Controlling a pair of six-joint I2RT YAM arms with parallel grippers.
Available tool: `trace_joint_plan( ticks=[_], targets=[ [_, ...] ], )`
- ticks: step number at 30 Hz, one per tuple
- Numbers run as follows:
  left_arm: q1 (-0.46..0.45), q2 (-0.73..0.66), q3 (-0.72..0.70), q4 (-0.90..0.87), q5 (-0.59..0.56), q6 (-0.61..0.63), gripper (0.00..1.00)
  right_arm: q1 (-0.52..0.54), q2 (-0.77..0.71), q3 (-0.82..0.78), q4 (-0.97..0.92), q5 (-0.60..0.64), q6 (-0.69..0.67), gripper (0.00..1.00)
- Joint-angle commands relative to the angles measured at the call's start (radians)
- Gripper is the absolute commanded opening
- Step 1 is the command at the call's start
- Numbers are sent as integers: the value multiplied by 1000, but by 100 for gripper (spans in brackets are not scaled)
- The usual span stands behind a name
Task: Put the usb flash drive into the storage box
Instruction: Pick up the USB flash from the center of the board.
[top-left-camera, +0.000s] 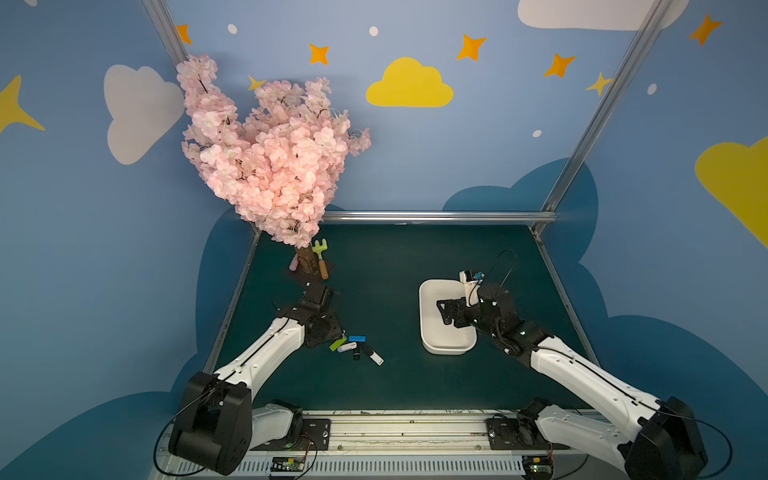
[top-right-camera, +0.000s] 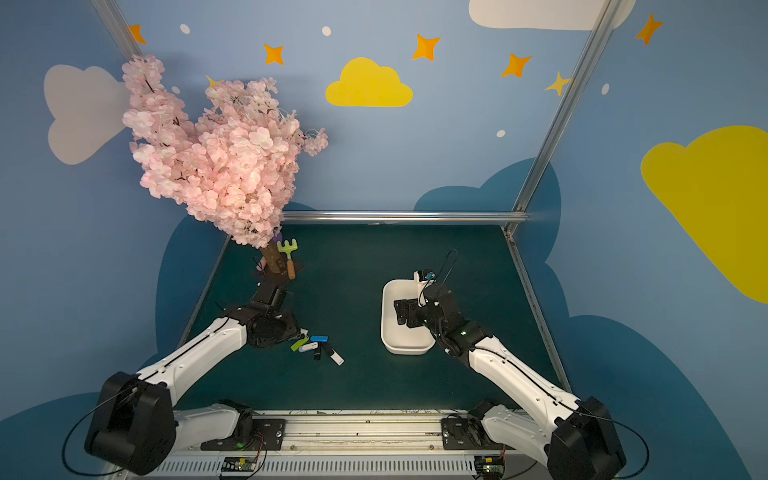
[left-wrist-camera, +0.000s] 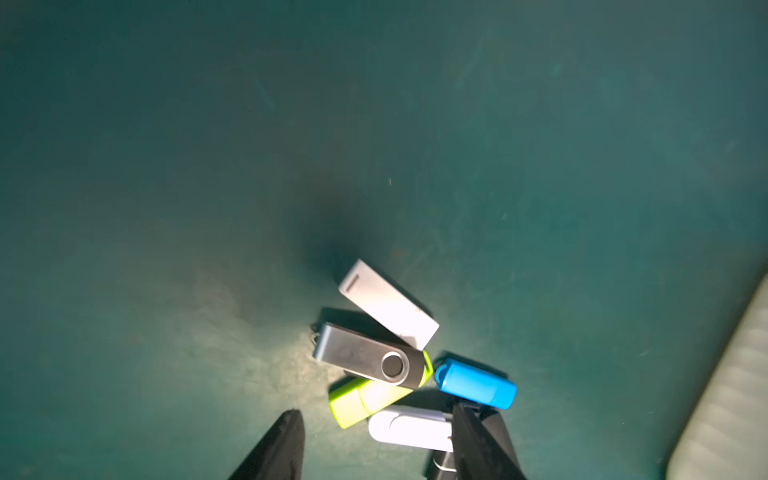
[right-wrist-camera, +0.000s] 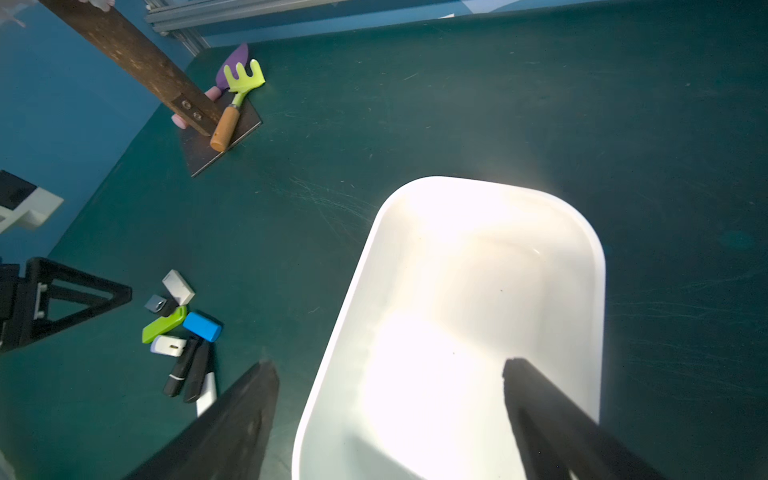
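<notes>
White usb flash drive (left-wrist-camera: 409, 430) beside the blue drive (left-wrist-camera: 476, 383) is not yet between the left hand's (left-wrist-camera: 376, 409) parted fingers (left-wrist-camera: 282, 449), ungripped; centre on it before closing

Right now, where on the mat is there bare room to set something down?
Bare: the mat between the drive pile and the storage box, the far stretch beyond both, the near strip. Crowded: the pile at the left tool, the tree base; the right tool hangs over the box.
</notes>
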Motion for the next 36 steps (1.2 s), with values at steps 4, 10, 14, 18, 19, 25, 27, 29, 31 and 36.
trace_joint_plan(
  ticks=[4, 10, 14, 18, 19, 25, 27, 29, 31, 36],
  targets=[
    [-146, 57, 96, -50, 24, 45, 57, 8, -2, -5, 47, 58, -20, 89],
    [-275, 43, 113, -93, 49, -23, 57, 7, 16, -1, 41, 91, -20, 89],
    [-332, 75, 110, -107, 47, -60, 57, 7, 28, 6, 33, 91, -17, 89],
    [-350, 108, 93, -88, 39, -95, 57, 8, 29, 5, 33, 95, -17, 89],
    [-353, 114, 89, -75, 41, -103, 56, 7, 29, 5, 33, 96, -18, 89],
    [-373, 200, 122, -54, 51, -122, 53, 7, 36, 3, 40, 98, -14, 89],
    [-373, 217, 123, -62, 35, -132, 53, 7, 40, 4, 38, 97, -14, 89],
    [-374, 236, 116, -31, 52, -136, 52, 7, 42, 7, 36, 92, -13, 89],
    [-376, 259, 122, -26, 51, -137, 51, 8, 42, 9, 33, 94, -20, 89],
    [-381, 297, 125, -5, 45, -139, 49, 8, 42, 10, 32, 96, -21, 89]
  ],
)
